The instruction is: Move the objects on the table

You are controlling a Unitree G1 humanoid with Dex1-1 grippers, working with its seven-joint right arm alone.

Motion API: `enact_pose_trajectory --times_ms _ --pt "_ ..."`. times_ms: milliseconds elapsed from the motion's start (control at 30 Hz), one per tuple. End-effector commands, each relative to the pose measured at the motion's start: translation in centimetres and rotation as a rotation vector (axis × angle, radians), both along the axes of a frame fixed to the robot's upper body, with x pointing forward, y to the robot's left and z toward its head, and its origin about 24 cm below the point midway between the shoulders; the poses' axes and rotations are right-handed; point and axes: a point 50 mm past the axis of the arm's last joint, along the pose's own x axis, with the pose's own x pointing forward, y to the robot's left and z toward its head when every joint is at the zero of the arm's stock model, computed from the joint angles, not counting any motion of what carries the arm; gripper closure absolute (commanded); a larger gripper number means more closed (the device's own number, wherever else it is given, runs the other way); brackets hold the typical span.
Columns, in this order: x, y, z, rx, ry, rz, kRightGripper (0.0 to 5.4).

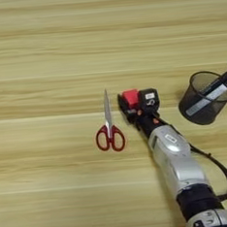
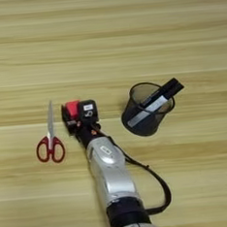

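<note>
The red-handled scissors lie flat on the table, blades pointing away from me. Just right of them is my right gripper, its black fingers closed around the small red cube, low over the wood. The silver forearm runs in from the bottom right. Further right stands the black mesh pen cup, leaning slightly, with a black-and-silver marker sticking out of it to the upper right. The cup is about a hand's width from the gripper.
A black cable loops out from the right side of the forearm, above the wood. Bare planks stretch across the far half of the table and along the left side.
</note>
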Motion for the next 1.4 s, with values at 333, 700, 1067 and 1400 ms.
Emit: enact_pose_trajectory --times_ms 333,700,1067,1400 --pt "0.8 1.0 1.4 0.008 -0.050 0.046 3.18" --pt "0.8 1.0 1.4 -0.016 -0.061 0.045 2.17" --pt "0.7 1.3 1.8 -0.030 -0.095 0.048 1.00" --pt "0.6 1.4 2.6 -0.033 -0.159 0.054 0.03"
